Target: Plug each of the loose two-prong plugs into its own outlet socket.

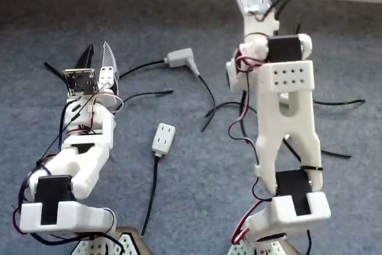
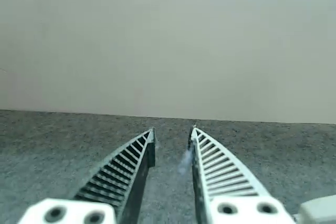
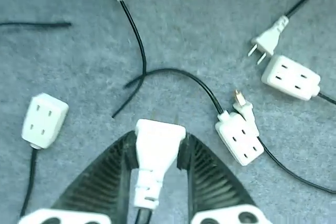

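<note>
Where the overhead camera looks down on the grey carpet (image 1: pixel 197 207), the left arm lies low with the left gripper (image 1: pixel 98 57) pointing toward the far wall, its two fingers a little apart and nothing between them. The right arm (image 1: pixel 280 117) stands tall on the other side, folded over. Between the arms a lone socket block (image 1: pixel 163 137) lies flat on its black cord, and beyond it another socket block with a plug at its end rests on the carpet, well apart from the first. From the left wrist, the fingers (image 2: pixel 131 166) show a narrow gap at the tips, empty, with carpet beneath and a pale wall (image 2: pixel 168 40) behind. From the right wrist, the right gripper (image 3: pixel 156 139) is clamped round a held plug (image 3: pixel 155 153), the white body pinched between both fingers and the prongs pointing ahead over the carpet. The lone socket block (image 3: pixel 44 120) lies off to one side of it, well apart. On the other side a third socket block (image 3: pixel 239 139) has a tilted plug (image 3: pixel 242 107) touching its end; whether that one is seated I cannot tell. Farther off, a fourth socket block (image 3: pixel 290 77) lies with a loose plug (image 3: pixel 268 39) just beside it, prongs bare.
</note>
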Controlling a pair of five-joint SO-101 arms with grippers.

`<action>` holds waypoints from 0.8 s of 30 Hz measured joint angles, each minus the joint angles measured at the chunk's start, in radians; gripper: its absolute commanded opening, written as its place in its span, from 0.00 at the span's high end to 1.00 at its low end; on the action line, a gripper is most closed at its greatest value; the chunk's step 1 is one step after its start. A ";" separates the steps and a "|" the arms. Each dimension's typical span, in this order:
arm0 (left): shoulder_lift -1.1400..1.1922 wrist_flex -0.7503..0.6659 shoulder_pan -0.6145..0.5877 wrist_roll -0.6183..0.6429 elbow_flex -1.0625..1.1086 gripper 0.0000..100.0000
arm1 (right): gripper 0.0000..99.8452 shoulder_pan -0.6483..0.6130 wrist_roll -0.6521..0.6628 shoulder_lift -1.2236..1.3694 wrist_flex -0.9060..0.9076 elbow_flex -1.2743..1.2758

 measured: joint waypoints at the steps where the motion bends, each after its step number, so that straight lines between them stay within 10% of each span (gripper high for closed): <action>1: 0.000 0.000 0.000 0.000 0.000 0.88 | 0.99 -0.012 -0.025 0.012 0.002 -0.025; 24: 0.000 0.000 -0.098 0.000 0.000 0.88 | 0.99 -0.393 -0.721 0.239 0.003 -0.064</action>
